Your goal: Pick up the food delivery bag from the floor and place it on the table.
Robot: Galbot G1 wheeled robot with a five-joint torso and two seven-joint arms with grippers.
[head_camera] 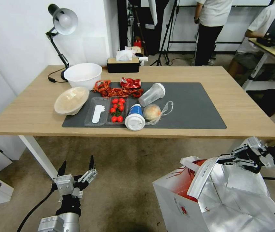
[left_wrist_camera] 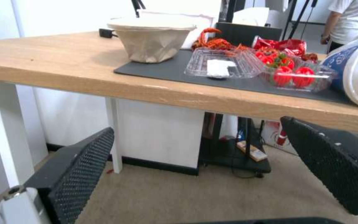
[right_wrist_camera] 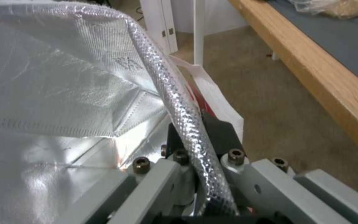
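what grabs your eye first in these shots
The big white-and-red food delivery bag with its silver foil lining, low at the head view's right below the table, its rim pinched in the right gripper. Then the red cherry tomatoes on the dark mat, and the left gripper open over the carpet.
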